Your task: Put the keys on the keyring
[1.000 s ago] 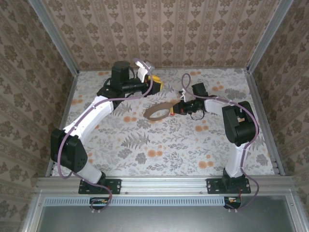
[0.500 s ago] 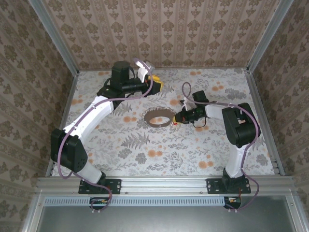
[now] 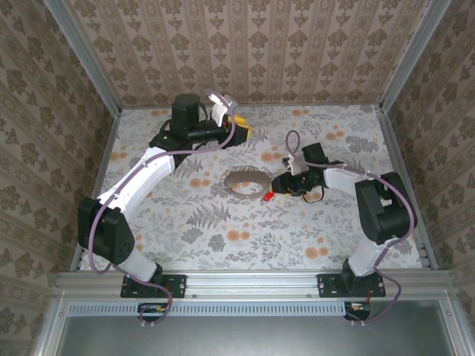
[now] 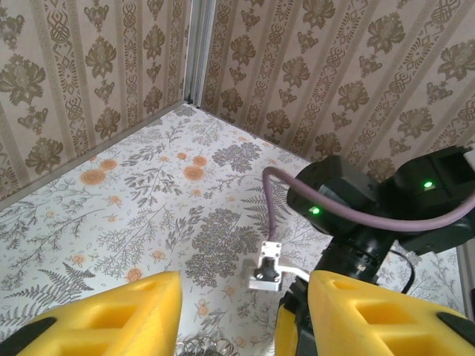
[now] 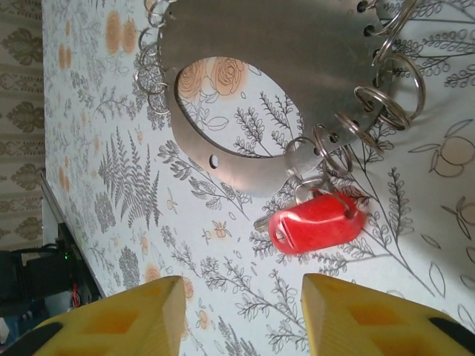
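Note:
The keyring [image 3: 246, 180] is a flat grey metal ring plate with several small wire rings along its rim, lying on the table. In the right wrist view the keyring [image 5: 274, 67] lies ahead of my fingers. The red key [image 5: 315, 222] lies flat against its rim, among the small rings. From above, the key [image 3: 267, 196] shows at the plate's near right edge. My right gripper [image 5: 241, 315] stands open just behind the key, with nothing between its fingers. My left gripper [image 3: 242, 133] hovers open beyond the plate. Between its yellow fingers [image 4: 111, 319] is nothing.
Patterned walls close in the flowered table [image 3: 223, 222] on three sides. A metal corner post [image 4: 197, 48] stands far ahead in the left wrist view. The right arm's black wrist and purple cable [image 4: 356, 208] sit close in front of my left gripper.
My right gripper has opened and let go of the key, then backed off a little to the right. The keyring went from tilted to lying flat. The left arm has not moved.

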Motion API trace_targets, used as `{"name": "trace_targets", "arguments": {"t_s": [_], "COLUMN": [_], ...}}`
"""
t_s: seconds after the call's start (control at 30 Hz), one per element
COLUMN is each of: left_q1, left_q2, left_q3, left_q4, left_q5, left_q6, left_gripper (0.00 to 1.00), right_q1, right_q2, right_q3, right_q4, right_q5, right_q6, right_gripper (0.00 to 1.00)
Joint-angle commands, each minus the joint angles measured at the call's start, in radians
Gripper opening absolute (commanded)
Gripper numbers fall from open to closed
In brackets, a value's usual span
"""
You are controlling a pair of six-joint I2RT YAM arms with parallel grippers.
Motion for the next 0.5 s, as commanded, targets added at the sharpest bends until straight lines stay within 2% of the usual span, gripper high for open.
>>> {"name": "trace_targets", "arguments": {"t_s": [0.0, 0.1, 0.2, 0.23, 0.3, 0.33, 0.43, 0.47], "left_q1": [-0.009, -0.009, -0.009, -0.009, -0.009, -0.009, -0.007, -0.005], "left_q2": [-0.005, -0.014, -0.029, -0.035, -0.046, -0.053, -0.083, -0.096], "left_q3": [0.009, 0.004, -0.006, -0.01, -0.019, -0.026, -0.061, -0.078], "left_q4": [0.033, 0.035, 0.042, 0.042, 0.044, 0.05, 0.079, 0.095], "left_q5": [0.005, -0.002, -0.017, -0.02, -0.04, -0.051, -0.148, -0.188], "left_q6": [-0.022, -0.022, -0.024, -0.025, -0.03, -0.033, -0.057, -0.066], "left_gripper": [0.52, 0.56, 0.64, 0.7, 0.89, 0.99, 1.0, 1.0], "right_q1": [0.003, 0.004, 0.003, 0.003, 0.003, 0.003, 0.0, -0.002], "right_q2": [-0.08, -0.133, -0.185, -0.204, -0.238, -0.257, -0.304, -0.344], "right_q3": [-0.012, -0.005, 0.001, 0.003, 0.011, 0.017, 0.026, 0.032], "right_q4": [-0.054, -0.074, -0.08, -0.082, -0.088, -0.089, -0.078, -0.076], "right_q5": [0.041, 0.054, 0.062, 0.069, 0.082, 0.091, 0.142, 0.168], "right_q6": [-0.007, -0.003, 0.01, 0.017, 0.023, 0.029, 0.04, 0.045], "right_gripper": [0.51, 0.55, 0.61, 0.64, 0.69, 0.79, 0.99, 1.0]}}
